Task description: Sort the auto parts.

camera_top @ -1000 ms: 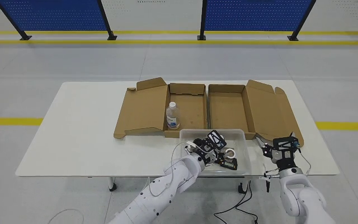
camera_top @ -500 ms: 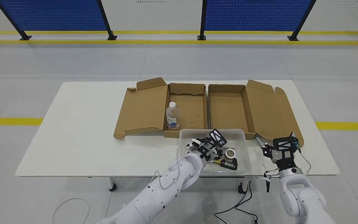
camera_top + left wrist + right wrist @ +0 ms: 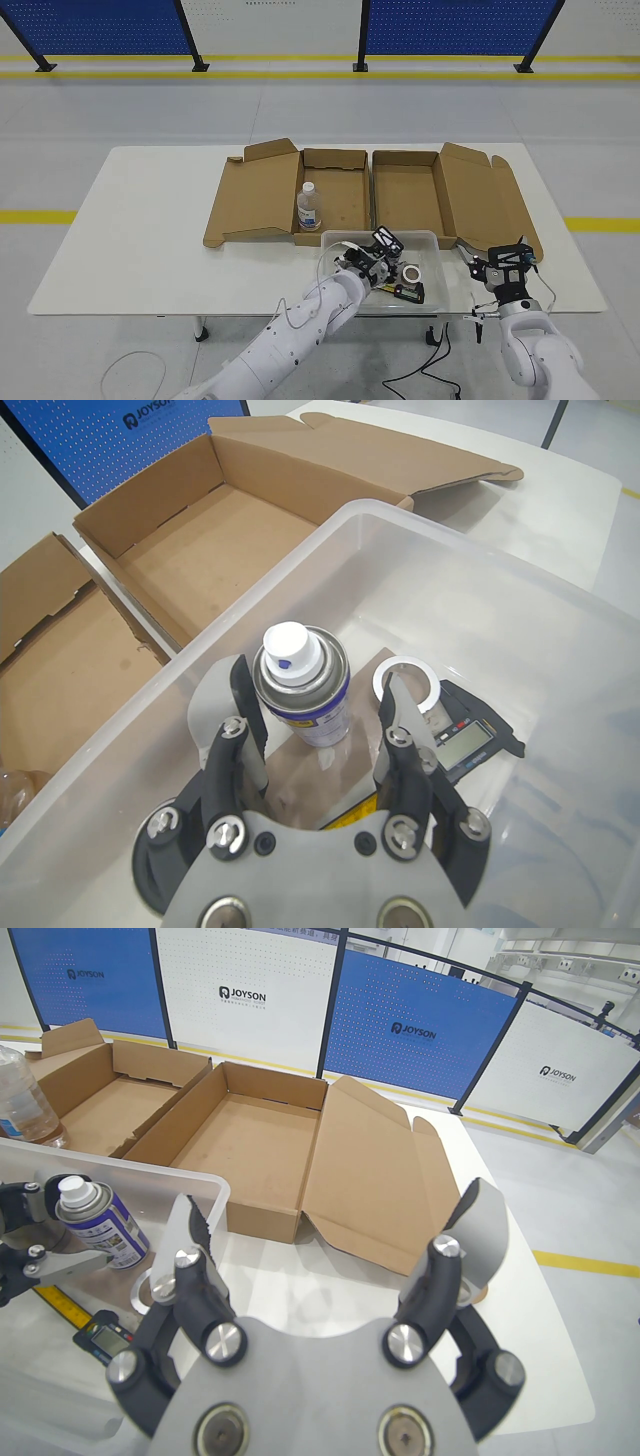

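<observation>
I've got the desk (image 3: pixel 150 230) with two open cardboard boxes (image 3: pixel 405 195) toward its far edge, the clear bin (image 3: pixel 450 540) at the front edge, my right gripper (image 3: pixel 331 1195) spread wide near the front right corner, and my left gripper (image 3: pixel 315 675) open, straddling the upright spray can (image 3: pixel 305 695) inside that bin.

The right gripper (image 3: pixel 332 1200) hangs with its fingers spread wide over a white table (image 3: pixel 510 1328). Beside it, inside a clear bin (image 3: pixel 150 1173), the left gripper (image 3: pixel 52 1230) straddles an upright blue spray can (image 3: pixel 102 1225), near a metal ring (image 3: pixel 141 1297) and a digital caliper (image 3: pixel 100 1337). An open cardboard box (image 3: pixel 250 1148) lies just beyond the bin.
</observation>
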Robot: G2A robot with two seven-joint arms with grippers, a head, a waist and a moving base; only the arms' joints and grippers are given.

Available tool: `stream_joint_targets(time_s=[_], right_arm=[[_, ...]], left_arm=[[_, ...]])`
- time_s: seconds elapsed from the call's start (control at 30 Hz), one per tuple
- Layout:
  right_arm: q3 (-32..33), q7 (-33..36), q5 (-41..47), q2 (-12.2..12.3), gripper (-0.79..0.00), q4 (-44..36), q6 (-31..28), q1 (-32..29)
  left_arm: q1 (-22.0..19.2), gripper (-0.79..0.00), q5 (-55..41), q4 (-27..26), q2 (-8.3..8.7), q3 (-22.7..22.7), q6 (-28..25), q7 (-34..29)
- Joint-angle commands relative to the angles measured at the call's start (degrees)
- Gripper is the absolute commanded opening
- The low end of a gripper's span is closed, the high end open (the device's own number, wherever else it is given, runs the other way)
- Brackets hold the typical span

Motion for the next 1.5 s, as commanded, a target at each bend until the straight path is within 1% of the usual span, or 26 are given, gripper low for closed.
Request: stream_joint_targets(time_s=[0.0, 0.23, 0.33, 0.43, 0.5, 0.63, 0.83, 0.97, 1.03, 1.07, 1.13, 1.3, 1.47], right_arm=[[0.0, 0.0, 0.0, 0.0, 0.000, 0.0, 0.0, 0.0], [0.0, 0.0, 0.0, 0.0, 0.000, 0.0, 0.0, 0.0], [0.0, 0.0, 0.0, 0.0, 0.000, 0.0, 0.0, 0.0], [0.0, 0.0, 0.0, 0.0, 0.000, 0.0, 0.0, 0.0], [0.0, 0.0, 0.0, 0.0, 0.000, 0.0, 0.0, 0.0], [0.0, 0.0, 0.0, 0.0, 0.000, 0.0, 0.0, 0.0], [0.0, 0.0, 0.0, 0.0, 0.000, 0.0, 0.0, 0.0], [0.0, 0.0, 0.0, 0.0, 0.000, 0.0, 0.0, 0.0], [0.0, 0.0, 0.0, 0.0, 0.000, 0.0, 0.0, 0.0], [0.0, 0.0, 0.0, 0.0, 0.000, 0.0, 0.0, 0.0], [0.0, 0.0, 0.0, 0.0, 0.000, 0.0, 0.0, 0.0], [0.0, 0.0, 0.0, 0.0, 0.000, 0.0, 0.0, 0.0], [0.0, 0.0, 0.0, 0.0, 0.000, 0.0, 0.0, 0.0]], left_arm=[[-0.1, -0.369, 0.2, 0.4, -0.19, 0.2, 0.0, 0.2], [-0.3, -0.394, 0.4, 0.9, -0.73, 0.4, 0.1, -0.2], [-0.3, -0.366, 0.3, 1.1, -0.95, 0.4, 0.1, -0.3], [-0.4, -0.357, 0.0, 1.4, -1.21, 0.3, 0.2, -0.5], [-0.6, -0.369, -0.3, 1.5, -1.41, 0.3, 0.2, -0.8], [-0.9, -0.363, -0.6, 1.7, -1.80, 0.4, 0.1, -1.2], [-1.4, -0.413, -0.3, 2.3, -2.24, 0.4, -0.1, -1.0], [-1.6, -0.502, -0.2, 2.7, -2.41, 0.2, -0.1, -0.8], [-1.6, -0.579, 0.1, 2.9, -2.45, 0.1, -0.2, -0.8], [-1.6, -0.659, 0.2, 2.9, -2.45, 0.0, -0.3, -0.7], [-1.5, -0.785, 0.4, 2.8, -2.42, -0.3, -0.6, -0.6], [-1.0, -0.785, 0.8, 1.6, -2.06, -1.4, -1.7, -0.6], [0.3, -0.785, 0.6, -2.1, -1.42, -3.1, -3.6, -0.9]])
